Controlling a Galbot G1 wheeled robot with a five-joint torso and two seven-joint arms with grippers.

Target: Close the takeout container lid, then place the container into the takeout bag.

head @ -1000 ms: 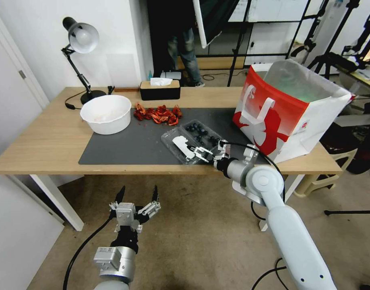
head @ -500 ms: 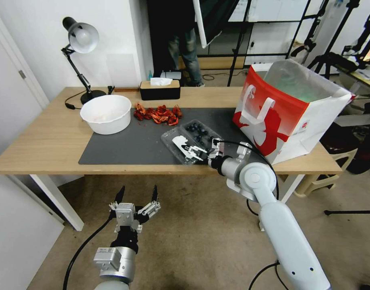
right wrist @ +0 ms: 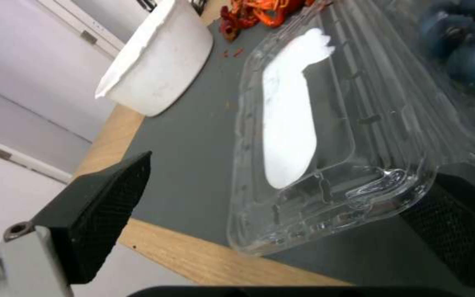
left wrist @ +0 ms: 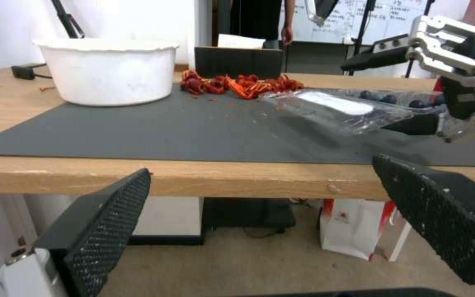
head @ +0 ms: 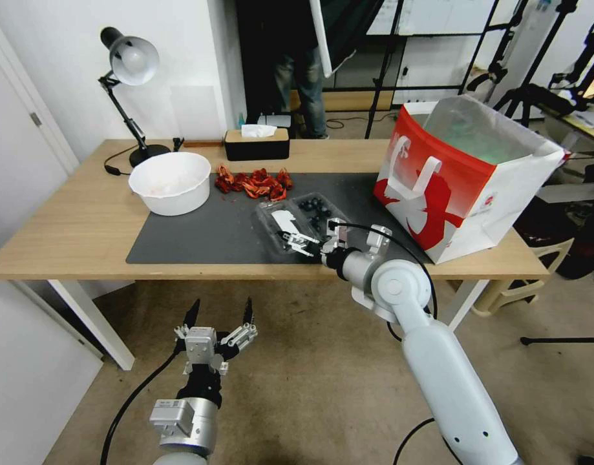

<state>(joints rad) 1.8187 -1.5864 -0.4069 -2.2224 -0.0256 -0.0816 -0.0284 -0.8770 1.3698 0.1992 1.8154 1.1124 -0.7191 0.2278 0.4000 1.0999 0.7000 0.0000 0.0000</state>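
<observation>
The takeout container (head: pixel 313 210), a clear clamshell with dark blueberries (right wrist: pixel 471 49), lies open on the grey mat (head: pixel 200 232) near the front edge of the table (head: pixel 70 219), well to the left of the takeout bag (head: pixel 461 171), which stands upright on the table's right end. The lid (head: pixel 280 226), marked by its white oblong label (right wrist: pixel 287 123), is tilted up off the mat at its free end. The right gripper (head: pixel 302 244) reaches over the table's front edge with fingers spread; the lower finger (right wrist: pixel 457 222) sits beneath the lid's near corner, the other finger (right wrist: pixel 97 214) stands apart from the plastic, over the mat and table edge. The left gripper (head: pixel 220 316) is held level in front of the table's front edge, a little above the height of its top, its 2 fingers spread wide and holding nothing. On the table's left half are a white bowl (head: pixel 170 181), a pile of red scraps (head: pixel 253 183) just beside it, a black tissue box (head: pixel 256 143) and a desk lamp (head: pixel 130 68) behind
</observation>
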